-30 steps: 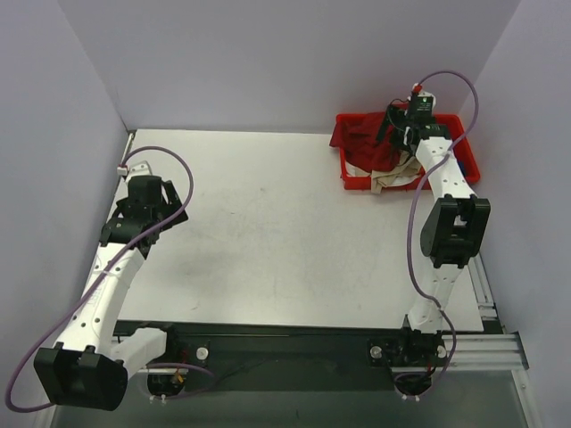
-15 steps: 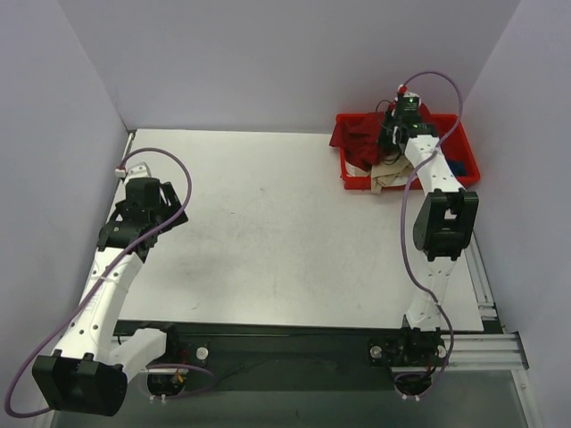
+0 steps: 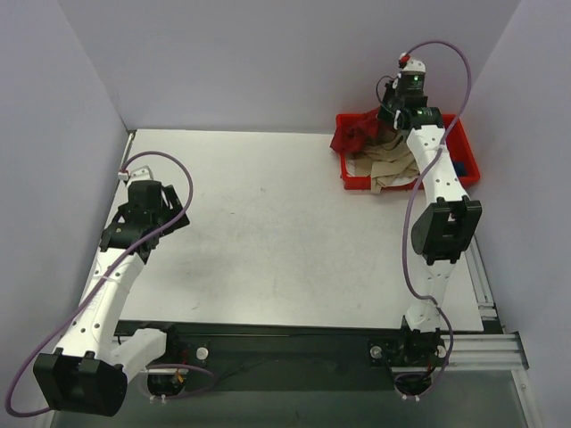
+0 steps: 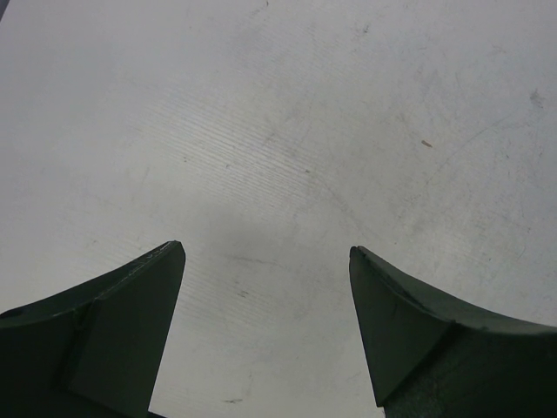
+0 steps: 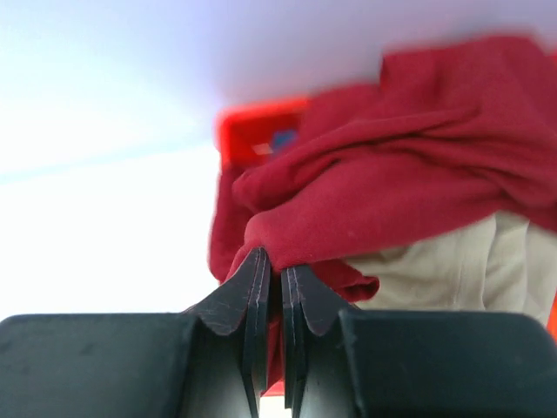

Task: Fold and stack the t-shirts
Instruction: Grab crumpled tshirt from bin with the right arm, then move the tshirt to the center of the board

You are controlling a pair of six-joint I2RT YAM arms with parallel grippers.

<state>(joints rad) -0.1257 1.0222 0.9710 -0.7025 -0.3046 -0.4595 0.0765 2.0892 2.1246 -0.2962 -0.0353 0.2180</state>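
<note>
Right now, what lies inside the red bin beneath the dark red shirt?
In the bin, a tan shirt lies under the dark red shirt, which the right hand pinches; some blue cloth shows at its right end. Some white cloth shows from beneath the tan cloth.

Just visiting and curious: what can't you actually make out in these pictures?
Top view: the right hand sits under its own wrist, hiding its grip.
Top view: the dark red shirt and tan shirt cover most of what lies deeper in the red bin; a blue scrap is too small to identify.
Left wrist view: the bottom edge cuts off the left hand.
</note>
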